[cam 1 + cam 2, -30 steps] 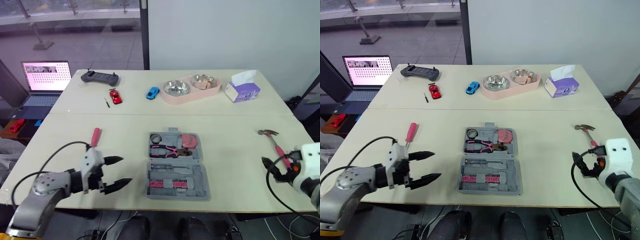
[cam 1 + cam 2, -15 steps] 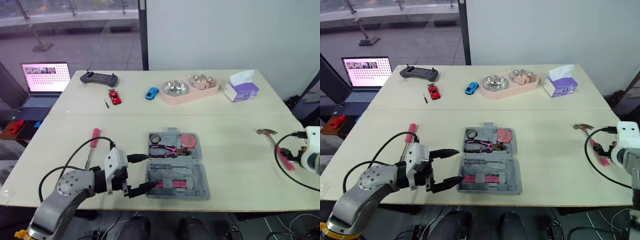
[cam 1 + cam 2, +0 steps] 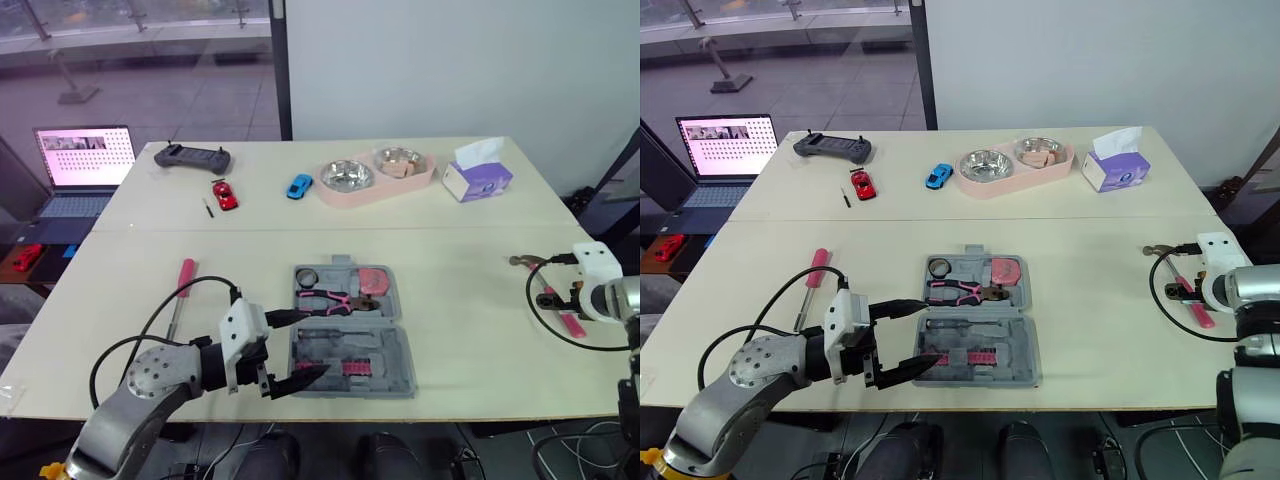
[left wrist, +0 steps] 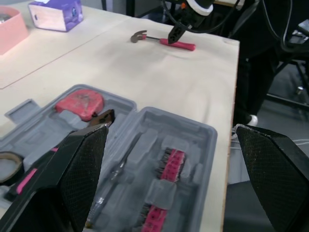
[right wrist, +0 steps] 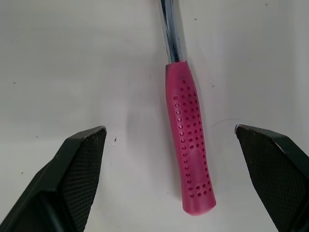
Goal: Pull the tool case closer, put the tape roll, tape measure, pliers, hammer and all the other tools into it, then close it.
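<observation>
From my seat, the left gripper (image 3: 308, 341) is spread wide with nothing in it. Its two black fingers straddle the near-left corner of the open grey tool case (image 3: 385, 350): one fingertip is level with the hinge line and the other is at the case's front edge. I can't tell from the head cameras whether either tip is touching the plastic.

Just ahead of that gripper, in the front half of the case, is a row of pink bits (image 4: 169, 162). In the half beyond them are:
- the pink-handled pliers (image 3: 335, 298)
- the tape roll (image 3: 309, 277) in the corner nearest the gripper's side
- the red tape measure (image 3: 375, 279) further across

A pink-handled screwdriver (image 3: 183, 280) lies on the table (image 3: 460, 340) outside the case, off to the outer side of the left arm.

The right gripper (image 5: 169, 129) is also fully open and empty. It hangs over the hammer (image 5: 189, 159), which lies flat on the table. The wrist camera shows the pink grip running between the two fingers, closer to the right-hand one, with table showing on both sides of it (so no contact that I can see). The steel shaft leads away past the fingertips. The case is well apart from this gripper, over towards the left one.
</observation>
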Controlling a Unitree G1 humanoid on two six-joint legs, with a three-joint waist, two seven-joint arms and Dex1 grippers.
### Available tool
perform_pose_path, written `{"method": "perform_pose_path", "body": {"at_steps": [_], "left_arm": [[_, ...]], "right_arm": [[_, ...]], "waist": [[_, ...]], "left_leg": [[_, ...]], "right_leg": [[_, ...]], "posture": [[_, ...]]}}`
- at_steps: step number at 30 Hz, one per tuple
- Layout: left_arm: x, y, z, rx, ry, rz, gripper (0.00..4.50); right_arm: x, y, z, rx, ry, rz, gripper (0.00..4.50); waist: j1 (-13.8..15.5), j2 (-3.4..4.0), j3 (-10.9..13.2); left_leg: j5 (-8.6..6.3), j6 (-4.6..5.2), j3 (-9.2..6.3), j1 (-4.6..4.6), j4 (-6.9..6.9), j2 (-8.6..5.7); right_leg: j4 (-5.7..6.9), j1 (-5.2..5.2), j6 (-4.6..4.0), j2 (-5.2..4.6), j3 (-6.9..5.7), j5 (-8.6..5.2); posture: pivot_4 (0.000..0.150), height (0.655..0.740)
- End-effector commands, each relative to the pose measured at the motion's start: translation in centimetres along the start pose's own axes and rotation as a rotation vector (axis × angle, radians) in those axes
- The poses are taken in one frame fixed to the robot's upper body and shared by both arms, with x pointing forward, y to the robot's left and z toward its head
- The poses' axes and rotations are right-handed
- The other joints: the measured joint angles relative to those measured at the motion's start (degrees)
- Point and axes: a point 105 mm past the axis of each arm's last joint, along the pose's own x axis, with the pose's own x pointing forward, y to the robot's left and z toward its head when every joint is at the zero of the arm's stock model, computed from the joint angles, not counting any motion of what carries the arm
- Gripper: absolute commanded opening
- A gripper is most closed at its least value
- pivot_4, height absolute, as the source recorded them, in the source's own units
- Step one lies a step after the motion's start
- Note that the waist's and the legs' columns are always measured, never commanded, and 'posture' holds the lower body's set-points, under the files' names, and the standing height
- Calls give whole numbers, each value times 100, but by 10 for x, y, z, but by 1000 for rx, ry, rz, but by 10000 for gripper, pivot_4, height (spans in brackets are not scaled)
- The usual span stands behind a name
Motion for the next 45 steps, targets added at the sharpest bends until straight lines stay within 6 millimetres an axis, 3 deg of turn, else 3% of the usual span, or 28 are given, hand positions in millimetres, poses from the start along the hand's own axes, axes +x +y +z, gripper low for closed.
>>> {"method": "perform_pose_path", "body": {"at_steps": [1, 8, 14, 18, 27, 31, 37, 45], "left_arm": [[2, -4, 9, 35, -24, -11, 44408], [2, -6, 7, 22, -18, 6, 44408], [2, -3, 7, 19, -14, 19, 45000], [1, -1, 7, 21, -6, 27, 45000], [3, -2, 5, 9, -7, 25, 45000], [8, -7, 3, -9, -11, 16, 45000], [17, -10, 2, -32, -28, 5, 45000], [22, -11, 1, -35, -34, -3, 45000]], "right_arm": [[1, 0, 6, 11, 17, -13, 45000], [2, 4, 8, 103, 35, -4, 45000], [5, 3, 1, 101, 49, -18, 16436], [6, 4, 1, 117, 45, -13, 313], [-1, -10, 8, 109, 13, -98, 313], [1, -13, 2, 78, 39, -146, 13760], [0, -4, 20, 70, 26, -162, 44544], [12, 2, 2, 99, 80, -160, 44544]], "waist": [[0, 1, 0], [2, 3, 1], [7, 3, 1], [5, 3, 1], [-6, 3, 1], [-4, 3, 1], [-49, 8, 3], [-107, 8, 3]], "left_leg": [[0, 0, 0, 0, 0, 0], [0, 0, 0, -2, -2, 0], [0, 0, 0, -2, -1, -1], [0, 0, 1, -2, -1, -2], [0, 0, 1, -1, -1, -1], [0, 0, 1, -1, 0, -2], [0, 0, 7, 0, 1, -2], [0, 0, 7, -1, 0, -2]], "right_leg": [[0, -1, 0, 0, 1, 0], [0, -2, -1, 0, 4, 0], [0, -2, -1, 0, 6, 0], [0, -2, 0, 1, 7, 1], [1, -2, 1, 3, 9, 1], [1, -2, 1, 3, 11, 1], [1, -3, 1, 4, 17, 2], [1, -1, 19, 8, 20, 13]], "posture": [[1500, 7400], [1500, 7400], [1500, 7400], [1500, 7400], [1500, 7400], [1500, 7400], [1500, 7400], [1500, 7400]]}}
